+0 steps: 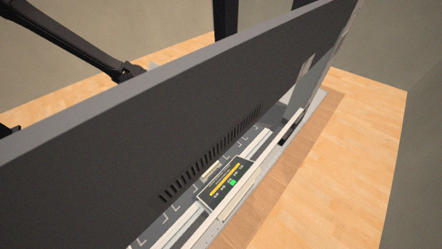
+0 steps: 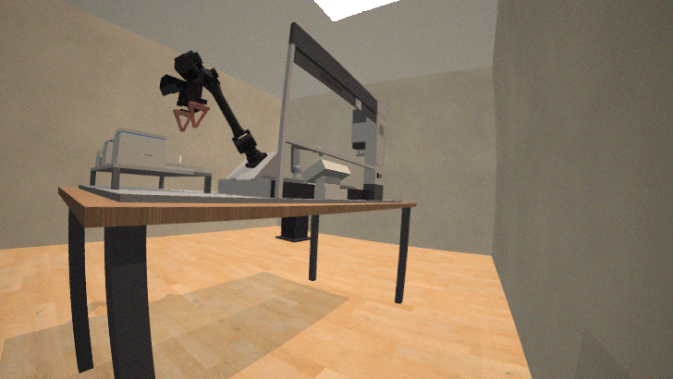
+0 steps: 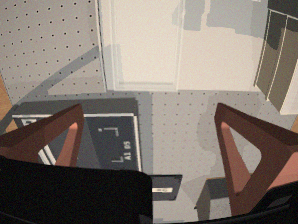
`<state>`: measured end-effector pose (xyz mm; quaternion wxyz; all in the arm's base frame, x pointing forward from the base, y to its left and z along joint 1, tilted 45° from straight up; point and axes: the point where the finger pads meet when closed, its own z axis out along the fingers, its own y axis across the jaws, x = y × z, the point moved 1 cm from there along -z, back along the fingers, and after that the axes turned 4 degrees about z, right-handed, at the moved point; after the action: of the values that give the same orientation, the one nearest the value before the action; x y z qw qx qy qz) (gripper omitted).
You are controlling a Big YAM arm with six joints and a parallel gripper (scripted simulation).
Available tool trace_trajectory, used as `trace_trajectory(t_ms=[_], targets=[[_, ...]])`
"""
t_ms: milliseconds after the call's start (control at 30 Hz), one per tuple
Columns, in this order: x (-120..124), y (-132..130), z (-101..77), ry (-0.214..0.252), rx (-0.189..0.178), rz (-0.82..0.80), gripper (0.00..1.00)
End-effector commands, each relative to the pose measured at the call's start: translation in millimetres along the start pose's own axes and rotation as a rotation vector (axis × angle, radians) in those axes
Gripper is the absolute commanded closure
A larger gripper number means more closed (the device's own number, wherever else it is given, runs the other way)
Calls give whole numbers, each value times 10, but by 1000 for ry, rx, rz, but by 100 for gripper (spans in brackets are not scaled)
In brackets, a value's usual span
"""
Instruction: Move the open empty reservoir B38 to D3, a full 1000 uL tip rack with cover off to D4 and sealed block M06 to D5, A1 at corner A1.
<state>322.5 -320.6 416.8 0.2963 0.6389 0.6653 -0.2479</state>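
Note:
My gripper [image 3: 149, 110] [image 2: 190, 118] is open and empty. It hangs high above the SHELF [image 2: 151, 169] [image 3: 47, 36]. In the wrist view a pale cream rectangular piece [image 3: 143, 39] lies flat over the perforated base board straight below and ahead of the fingers; I cannot tell whether it is a cover or a reservoir. In the exterior view, tall pale boxes [image 2: 140, 149] stand on the shelf.
A dark nest plate with white bracket marks [image 3: 113, 139] lies under the left finger. A dark slatted item [image 3: 276, 63] is at the right edge. In the top view a big dark panel [image 1: 154, 133] hides most of the deck; bracket marks and a status panel [image 1: 225, 182] show below it.

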Motion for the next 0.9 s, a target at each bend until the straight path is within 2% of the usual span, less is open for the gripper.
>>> trace_trajectory(t_ms=[0,767,800,867], targets=[[-128,22,-170,-27,-29,22,0],[-128,22,-170,-27,-29,22,0],[-285,26,-172,-23,-16,18,0],[-353,-137,-424,-48,-38,41,0]])
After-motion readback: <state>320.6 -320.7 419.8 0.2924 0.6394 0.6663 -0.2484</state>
